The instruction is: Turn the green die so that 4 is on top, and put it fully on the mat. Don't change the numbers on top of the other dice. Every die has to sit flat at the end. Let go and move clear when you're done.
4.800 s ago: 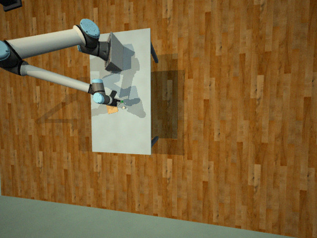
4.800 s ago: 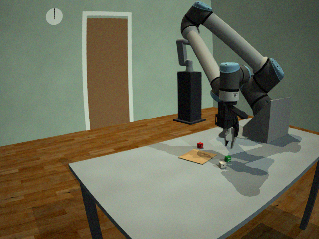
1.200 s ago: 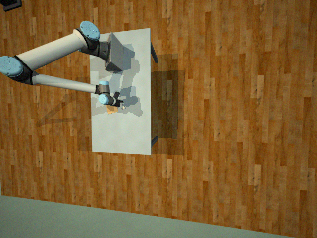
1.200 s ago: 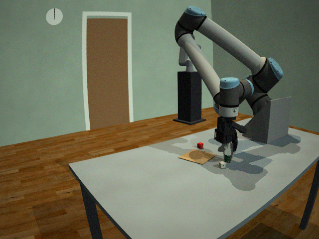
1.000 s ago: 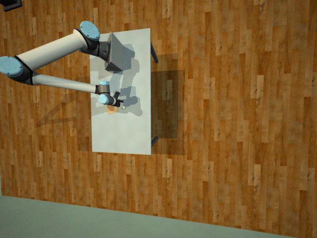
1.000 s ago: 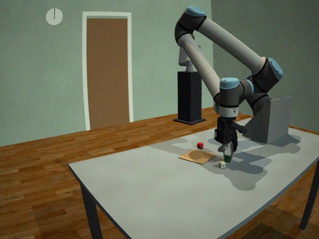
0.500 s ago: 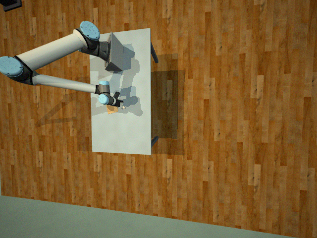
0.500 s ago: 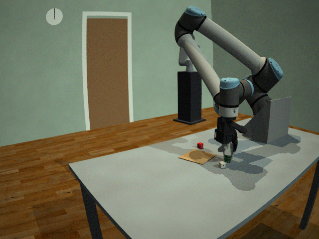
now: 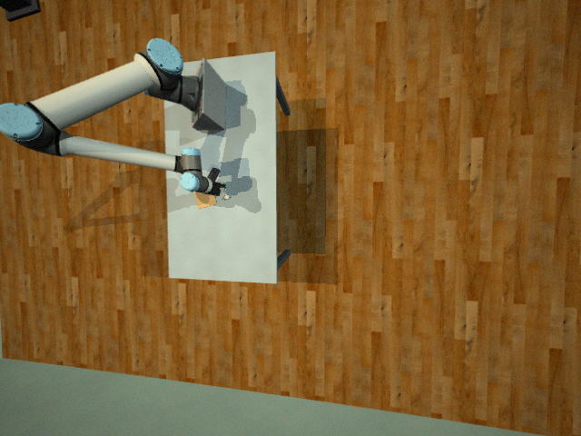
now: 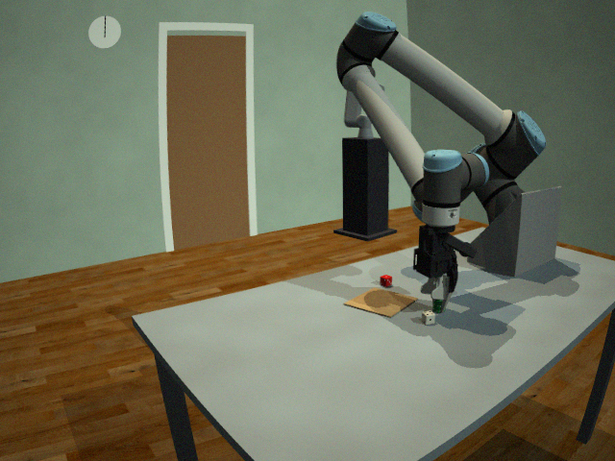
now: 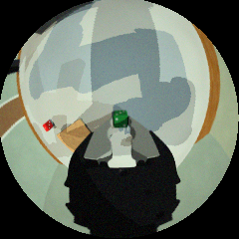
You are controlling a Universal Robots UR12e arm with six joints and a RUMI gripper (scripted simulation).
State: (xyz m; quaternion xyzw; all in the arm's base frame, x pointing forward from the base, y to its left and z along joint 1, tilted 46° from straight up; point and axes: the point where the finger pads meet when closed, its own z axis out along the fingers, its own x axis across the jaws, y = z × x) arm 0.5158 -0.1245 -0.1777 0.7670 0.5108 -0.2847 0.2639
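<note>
1. Closest to us, the table (image 9: 220,243) (image 10: 298,367) (image 11: 200,90) runs out beyond the white die (image 10: 428,318), just beside the green die (image 10: 436,304) (image 11: 119,119).
2. We judge the gripper's (image 9: 222,189) (image 10: 437,299) (image 11: 119,123) jaws clamped on the green die, off the mat (image 9: 205,201) (image 10: 377,303) (image 11: 76,135).
3. Swinging low towards the mat, we could tip the white die; a weak pinch could let ours slip mid-turn.
4. It looks deep green, pale-pipped; we cannot read its top.

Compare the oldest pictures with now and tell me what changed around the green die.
The arm has lowered the tool from above the green die down to it, and the fingers now appear closed on it. The white die, red die and mat stayed put; the green die remains off the mat.
</note>
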